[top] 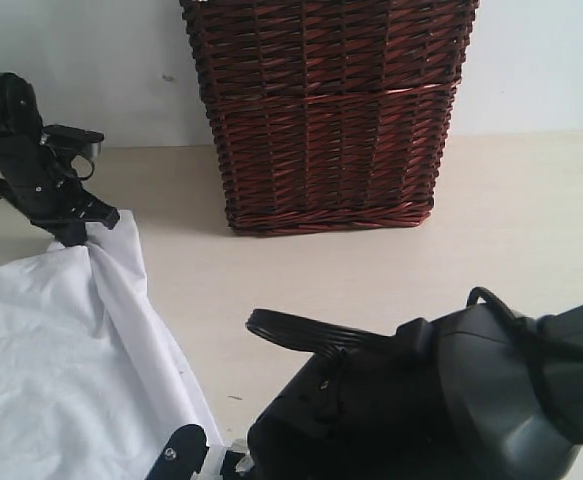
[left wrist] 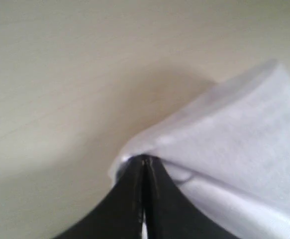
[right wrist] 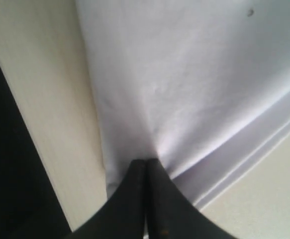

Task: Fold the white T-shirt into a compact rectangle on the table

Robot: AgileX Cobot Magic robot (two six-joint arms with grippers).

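We note the white T-shirt (top: 51,370) spread on the bench (top: 371,270), nearer the camera than the wicker basket (top: 331,120) and off its left side. The left gripper (left wrist: 144,158) and right gripper (right wrist: 145,160) are each clenched on its edge. We judge it light, limp, sag-prone: grasp hems, corners.

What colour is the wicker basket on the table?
Dark reddish-brown woven wicker basket; clearest in the exterior view.

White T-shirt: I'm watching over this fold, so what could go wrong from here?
1. The left gripper and right gripper each pinch only a small bit of the edge of the white T-shirt; it could slip out.
2. The cloth between them lies creased, so the fold might land crooked.
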